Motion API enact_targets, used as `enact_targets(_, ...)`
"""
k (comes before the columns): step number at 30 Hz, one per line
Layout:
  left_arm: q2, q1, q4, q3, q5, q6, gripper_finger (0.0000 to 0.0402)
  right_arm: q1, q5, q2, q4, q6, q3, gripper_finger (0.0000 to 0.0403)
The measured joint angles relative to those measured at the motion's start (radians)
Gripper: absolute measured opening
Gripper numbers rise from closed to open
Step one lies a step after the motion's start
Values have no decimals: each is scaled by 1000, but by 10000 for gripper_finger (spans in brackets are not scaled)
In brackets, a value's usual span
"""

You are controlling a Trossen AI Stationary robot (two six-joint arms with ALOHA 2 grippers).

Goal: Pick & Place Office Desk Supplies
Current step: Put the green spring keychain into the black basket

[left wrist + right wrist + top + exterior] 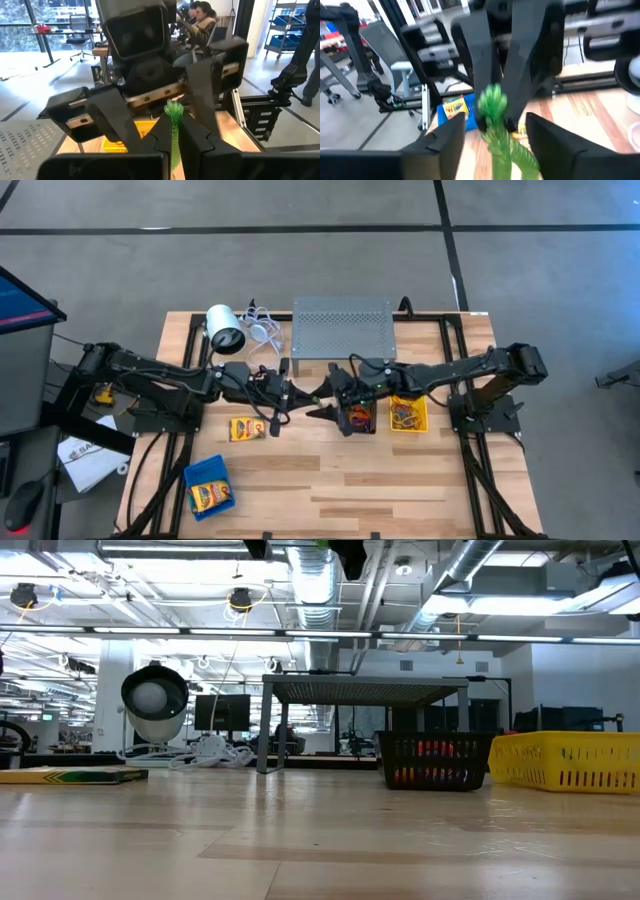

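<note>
Both grippers meet high above the table's middle, tip to tip. My left gripper [303, 392] [174, 127] is shut on a twisted green rubber-band bundle [173, 112]. My right gripper [328, 402] [495, 145] is open and faces it, its fingers on either side of the green bundle [496, 120] without touching it. Below stand a black bin [358, 418] [436, 760] with red and orange loops and a yellow bin [408, 413] [570, 760] with loops. One crayon box [247, 428] lies flat on the table. Another lies in the blue bin [208, 485]. My left gripper pinches the green bundle between its two fingers, coming level from the table's left. The bundle's knotted end [173, 106] pokes out past the fingertips. The bundle is lifted clear of the table, and a strand [512, 155] reaches toward my right gripper.
A white cylinder with a white cable [224, 328] and a grey perforated stand [342, 328] stand at the table's far edge. Bare wood lies near the table's near edge [380, 490]. People sit in the room beyond the table [200, 20].
</note>
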Motion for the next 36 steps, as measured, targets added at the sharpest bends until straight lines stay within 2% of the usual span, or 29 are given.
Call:
enact_targets(3,-7,-2,-7,0,0,0,5,0,0,-1,-20,-5,4,147)
enact_targets(7,-10,-6,-7,0,0,0,5,1,-1,-12,-18,-25,4,45)
enact_targets(9,-13,-6,-10,0,-2,0,5,2,-1,-12,-19,-51,4,19)
enact_targets(16,-13,-7,-14,0,-7,-27,8,2,0,-12,-42,-22,4,16)
enact_targets(19,-13,-6,-10,0,-27,-63,26,2,0,-13,-48,-21,10,16)
enact_targets(31,-52,-6,-15,0,-32,-114,198,2,1,-13,-213,-31,107,16)
enact_targets(34,-89,-6,-23,0,-28,-135,223,0,11,-30,-285,-44,124,16)
enact_targets(36,-131,-13,-56,0,-17,-140,229,0,56,-53,-332,-47,131,16)
